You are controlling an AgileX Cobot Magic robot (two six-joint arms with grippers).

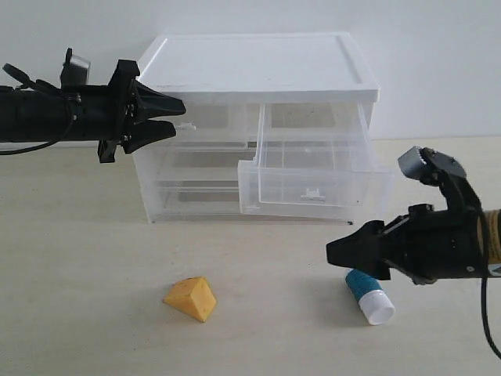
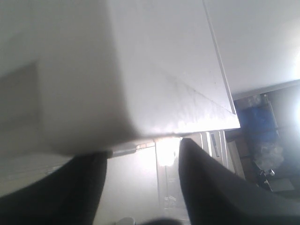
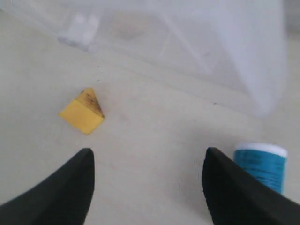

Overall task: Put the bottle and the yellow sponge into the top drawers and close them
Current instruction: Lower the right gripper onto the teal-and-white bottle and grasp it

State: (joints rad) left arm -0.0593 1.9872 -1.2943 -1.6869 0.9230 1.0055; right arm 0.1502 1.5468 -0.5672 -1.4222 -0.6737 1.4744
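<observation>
The bottle [image 1: 369, 294], teal with a white cap, lies on its side on the table; it also shows in the right wrist view [image 3: 261, 164]. My right gripper [image 1: 335, 252] hovers open just beside and above it, nothing between its fingers [image 3: 149, 152]. The yellow sponge [image 1: 192, 298] sits alone further left [image 3: 82, 115]. The right top drawer [image 1: 313, 184] is pulled out and holds nothing. The left top drawer [image 1: 215, 125] is shut. My left gripper [image 1: 180, 117] is open, with its jaws just short of that drawer's white tab handle [image 2: 124, 150], under the cabinet's white top [image 2: 140, 70].
The clear cabinet [image 1: 258, 66] stands at the back of the beige table against a white wall. Its lower full-width drawers [image 1: 188, 192] are shut. The open drawer juts out over the table, close to my right arm [image 1: 446, 243].
</observation>
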